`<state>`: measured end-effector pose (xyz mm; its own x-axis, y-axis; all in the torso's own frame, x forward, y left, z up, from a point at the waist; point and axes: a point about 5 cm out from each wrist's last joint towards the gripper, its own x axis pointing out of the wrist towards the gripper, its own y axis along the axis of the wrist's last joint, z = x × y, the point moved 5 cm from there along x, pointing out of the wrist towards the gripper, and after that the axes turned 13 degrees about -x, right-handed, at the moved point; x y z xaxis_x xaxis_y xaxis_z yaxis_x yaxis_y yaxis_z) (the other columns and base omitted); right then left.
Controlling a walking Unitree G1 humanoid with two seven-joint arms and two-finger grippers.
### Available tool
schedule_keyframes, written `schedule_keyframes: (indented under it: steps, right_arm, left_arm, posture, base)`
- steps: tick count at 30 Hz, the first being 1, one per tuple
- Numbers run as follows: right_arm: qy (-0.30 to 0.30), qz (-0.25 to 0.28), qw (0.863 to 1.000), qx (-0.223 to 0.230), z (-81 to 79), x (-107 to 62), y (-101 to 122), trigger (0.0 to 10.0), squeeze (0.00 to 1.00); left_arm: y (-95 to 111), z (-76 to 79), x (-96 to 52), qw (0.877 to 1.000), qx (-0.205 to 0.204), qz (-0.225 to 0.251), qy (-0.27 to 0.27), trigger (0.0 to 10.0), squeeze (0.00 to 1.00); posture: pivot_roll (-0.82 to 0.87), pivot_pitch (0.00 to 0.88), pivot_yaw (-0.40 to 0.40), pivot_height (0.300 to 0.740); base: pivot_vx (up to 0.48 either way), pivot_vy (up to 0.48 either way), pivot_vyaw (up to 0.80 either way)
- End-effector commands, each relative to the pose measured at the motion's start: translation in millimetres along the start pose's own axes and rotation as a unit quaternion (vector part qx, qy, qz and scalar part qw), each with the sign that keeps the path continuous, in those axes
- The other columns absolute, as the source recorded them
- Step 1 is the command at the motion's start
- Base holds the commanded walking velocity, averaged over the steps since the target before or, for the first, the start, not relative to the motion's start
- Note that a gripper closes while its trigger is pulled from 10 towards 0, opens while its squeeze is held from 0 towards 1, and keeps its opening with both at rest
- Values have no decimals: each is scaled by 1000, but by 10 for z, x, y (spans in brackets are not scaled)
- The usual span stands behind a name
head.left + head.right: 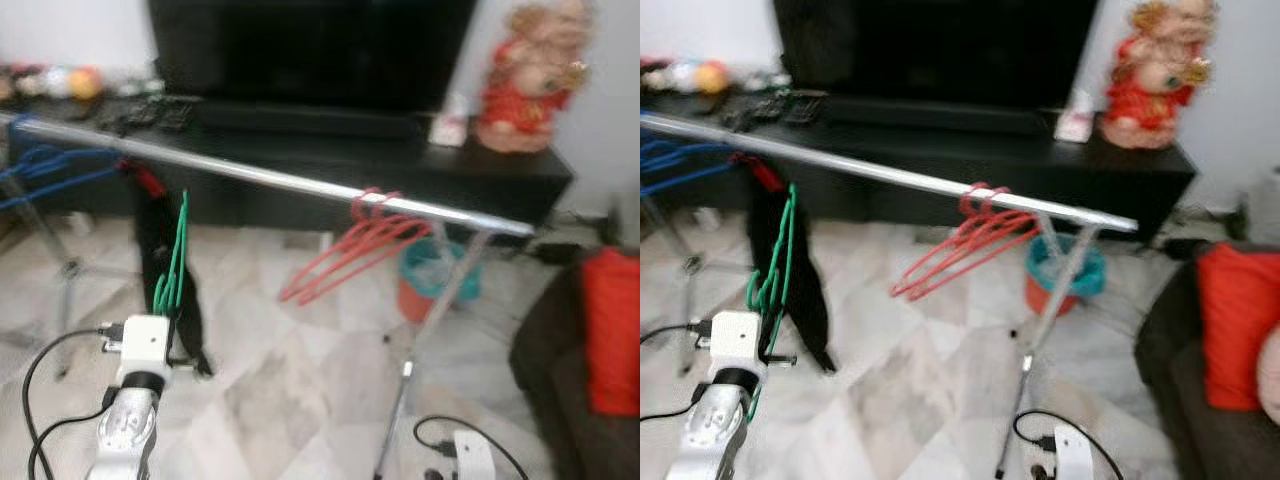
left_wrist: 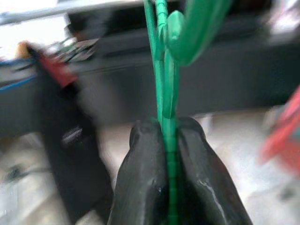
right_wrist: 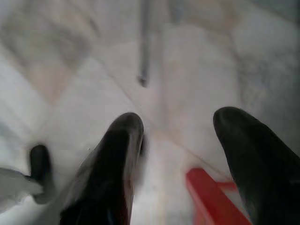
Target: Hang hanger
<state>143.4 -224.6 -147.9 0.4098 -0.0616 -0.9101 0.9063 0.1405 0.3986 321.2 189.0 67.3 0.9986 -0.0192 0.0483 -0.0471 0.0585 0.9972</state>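
Left claw, raised in front of the robot on its left side, has its two black fingers pressed together on the lower part of a green hanger. From the claw, the hanger stands nearly upright, its long axis running from the fingers up toward the rail. The hook sits partway down, near the claw, seen close in the left wrist view.

Above and just beyond the hanger's top runs a silver clothes rail. It crosses the scene from the robot's upper left, slanting down to its right. From the head views, the hanger's top appears close under the rail, but the hook is not over it.

Farther right along the rail hang several red hangers, well apart from the green one. Blue hangers hang at the far left end, and a dark garment hangs just behind the green hanger.

Right claw hangs low with its fingers spread apart, holding nothing, above the tiled floor.

Judging by position, the left arm is the nearer one for lifting the hook over the rail.
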Motion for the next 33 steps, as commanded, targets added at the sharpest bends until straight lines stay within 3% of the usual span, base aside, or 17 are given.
schedule_keyframes:
  steps: [1,17,21,28,33]
  right_arm:
    - [2,34,999,-2,-32,28,270,10000,0]
    - [5,32,999,-3,-45,30,277,10000,0]
    - [5,31,999,-5,-42,30,279,10000,0]
    - [6,31,999,-4,-38,29,275,10000,0]
    - [7,30,1000,-4,-42,30,275,10000,0]
  left_arm:
    - [42,-207,-24,1000,14,0,20,10000,0]
    - [-5,-213,-46,1000,1,-15,19,10000,0]
    - [-37,-197,-40,999,-24,-26,12,10000,0]
    - [-104,-82,-72,997,-30,-62,-46,10000,0]
    - [-206,-108,-140,993,-28,-95,-64,10000,0]
  posture:
    - [143,0,-63,740]
    - [144,0,-63,740]
    - [146,0,-64,740]
    - [143,0,-63,740]
    - [143,0,-60,740]
  base:
    - [409,0,0]
    - [396,0,0]
    - [0,0,0]
    - [0,0,0]
    - [0,0,0]
